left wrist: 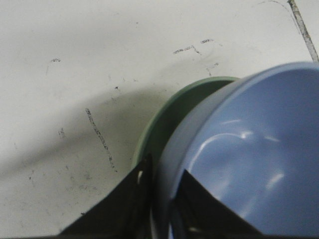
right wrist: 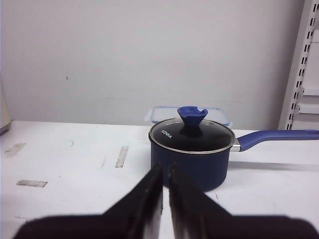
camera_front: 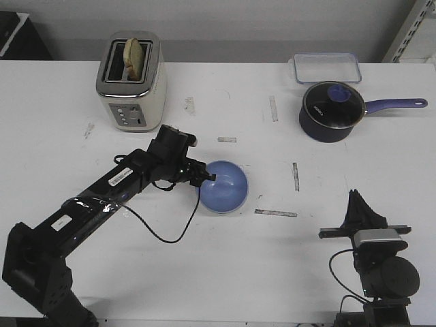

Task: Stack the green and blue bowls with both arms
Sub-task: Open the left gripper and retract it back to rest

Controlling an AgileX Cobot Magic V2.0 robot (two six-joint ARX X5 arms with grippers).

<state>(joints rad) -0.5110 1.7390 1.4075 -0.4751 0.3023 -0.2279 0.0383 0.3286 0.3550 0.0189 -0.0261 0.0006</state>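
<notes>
The light blue bowl (camera_front: 225, 186) sits near the table's middle. In the left wrist view the blue bowl (left wrist: 254, 154) rests tilted inside the pale green bowl (left wrist: 169, 119), whose rim shows beside it. The green bowl is hidden under the blue one in the front view. My left gripper (camera_front: 208, 178) is shut on the blue bowl's rim, one finger inside (left wrist: 199, 199) and one outside. My right gripper (camera_front: 355, 204) is shut and empty, raised near the front right of the table, far from the bowls.
A dark navy saucepan (camera_front: 331, 112) with glass lid stands at the back right; it also shows in the right wrist view (right wrist: 192, 149). A clear plastic container (camera_front: 327, 67) lies behind it. A toaster (camera_front: 131, 80) with bread stands at the back left.
</notes>
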